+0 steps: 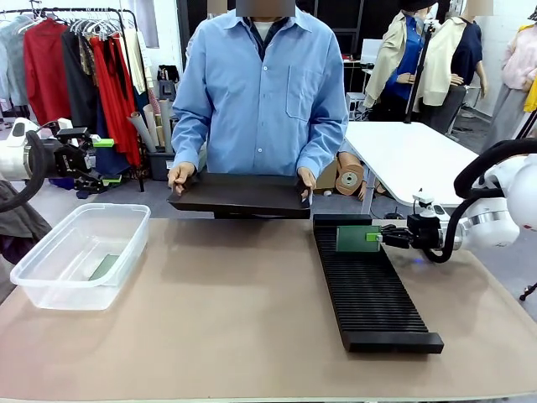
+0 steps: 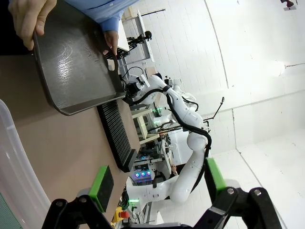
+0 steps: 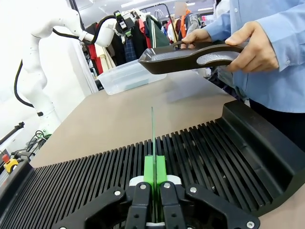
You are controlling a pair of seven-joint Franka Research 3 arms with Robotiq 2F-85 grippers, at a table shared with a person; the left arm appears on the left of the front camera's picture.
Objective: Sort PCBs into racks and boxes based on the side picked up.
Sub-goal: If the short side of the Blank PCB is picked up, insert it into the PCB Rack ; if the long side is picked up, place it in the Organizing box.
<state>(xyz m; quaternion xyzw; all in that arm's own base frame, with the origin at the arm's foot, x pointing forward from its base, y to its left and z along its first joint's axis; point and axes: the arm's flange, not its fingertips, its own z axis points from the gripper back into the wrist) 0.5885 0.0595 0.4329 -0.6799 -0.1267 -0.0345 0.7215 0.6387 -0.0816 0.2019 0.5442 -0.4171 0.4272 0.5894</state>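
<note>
The right gripper (image 3: 153, 188) has its fingers closed on a PCB (image 1: 358, 238), held on edge over the far end of the rack (image 1: 369, 294); seen along the right wrist, the board (image 3: 153, 131) stands upright and juts straight ahead from the fingers, its plane running with the slots, its lower edge close above the ribs, though I cannot tell whether it has entered one; the next move looks to be straight down. That arm reaches in level from the right side of the desk (image 1: 235, 319). The left gripper (image 2: 157, 183) hangs back, fingers spread wide and empty, off the desk's left edge near the box (image 1: 80, 256), where another board (image 1: 105, 267) lies flat. The person holds a black tray (image 1: 242, 195) in both hands at the far side.
</note>
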